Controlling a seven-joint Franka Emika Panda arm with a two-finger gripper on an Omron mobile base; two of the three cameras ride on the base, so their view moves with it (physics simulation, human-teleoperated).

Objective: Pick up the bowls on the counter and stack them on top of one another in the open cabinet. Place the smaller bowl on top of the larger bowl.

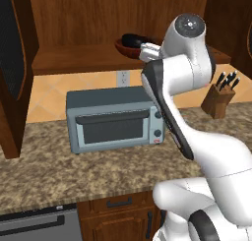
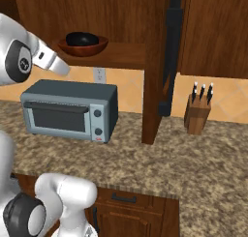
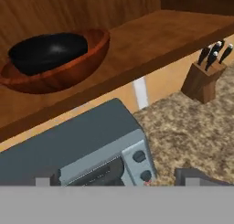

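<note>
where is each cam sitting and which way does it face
Left base view: behind the arm's left, facing the toaster oven and cabinet shelf; arm at right.
Right base view: behind its right, same oven, knife block; arm at left.
Hand view: on the hand, facing the stacked bowls.
All share the oven and bowls.

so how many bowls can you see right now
2, both on the open cabinet shelf: a reddish-brown bowl above the toaster oven, and a smaller black bowl nested inside it. None visible on the counter, though the arm hides part.
</note>
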